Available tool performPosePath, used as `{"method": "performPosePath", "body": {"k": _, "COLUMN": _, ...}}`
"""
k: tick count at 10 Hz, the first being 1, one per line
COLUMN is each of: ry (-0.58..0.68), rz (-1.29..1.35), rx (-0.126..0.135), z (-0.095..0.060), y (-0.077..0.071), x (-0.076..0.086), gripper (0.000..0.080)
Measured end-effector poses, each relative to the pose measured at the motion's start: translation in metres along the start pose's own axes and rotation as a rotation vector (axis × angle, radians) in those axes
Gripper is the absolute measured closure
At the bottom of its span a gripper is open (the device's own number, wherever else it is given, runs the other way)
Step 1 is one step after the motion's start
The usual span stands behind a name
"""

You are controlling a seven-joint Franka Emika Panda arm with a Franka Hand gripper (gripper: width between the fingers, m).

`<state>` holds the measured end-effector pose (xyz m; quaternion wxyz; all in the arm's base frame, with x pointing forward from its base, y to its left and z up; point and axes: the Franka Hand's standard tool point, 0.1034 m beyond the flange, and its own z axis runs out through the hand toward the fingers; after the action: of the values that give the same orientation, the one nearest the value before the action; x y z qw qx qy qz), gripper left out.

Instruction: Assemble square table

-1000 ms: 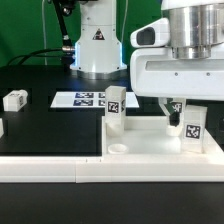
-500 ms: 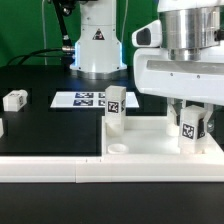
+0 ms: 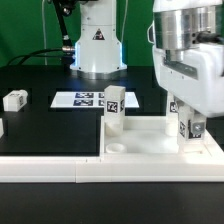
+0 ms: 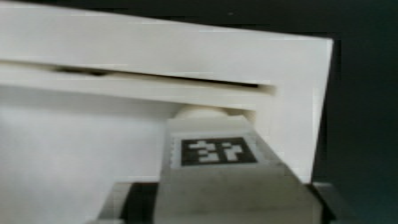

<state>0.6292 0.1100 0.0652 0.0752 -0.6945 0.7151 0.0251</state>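
The square table's white slab [image 3: 150, 142] lies on the black table in the exterior view's right half. One white tagged leg [image 3: 114, 108] stands upright at the slab's far corner on that view's left. My gripper [image 3: 190, 120] is shut on a second tagged leg [image 3: 191, 130] and holds it upright on the slab's corner on that view's right. In the wrist view this leg [image 4: 222, 152] fills the space between my fingers [image 4: 135, 206], its tag facing the camera, with the slab [image 4: 89, 125] below it. A loose leg [image 3: 14, 100] lies at the exterior view's far left.
The marker board [image 3: 84, 99] lies flat behind the slab. A long white rail [image 3: 50, 168] runs along the front edge. The robot's base [image 3: 97, 45] stands at the back. Another white piece [image 3: 2, 127] shows at the exterior view's left edge.
My hand has turned about its vertical axis with the leg in it. The leg's tag now faces more sideways. The leg stays over the same corner.
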Motion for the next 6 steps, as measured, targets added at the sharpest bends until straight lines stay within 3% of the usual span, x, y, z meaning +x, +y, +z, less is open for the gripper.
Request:
{"method": "performPosePath", "body": {"k": 1, "ry": -0.039, "rz": 0.206, "rx": 0.000, "z": -0.0003, "y": -0.0015, "x": -0.0011, "gripper": 0.0504}}
{"method": "performPosePath", "body": {"k": 6, "ry": -0.059, "rz": 0.532, "rx": -0.020, "z": 0.0008, "y": 0.0004, "x": 0.0024, "gripper": 0.0504}}
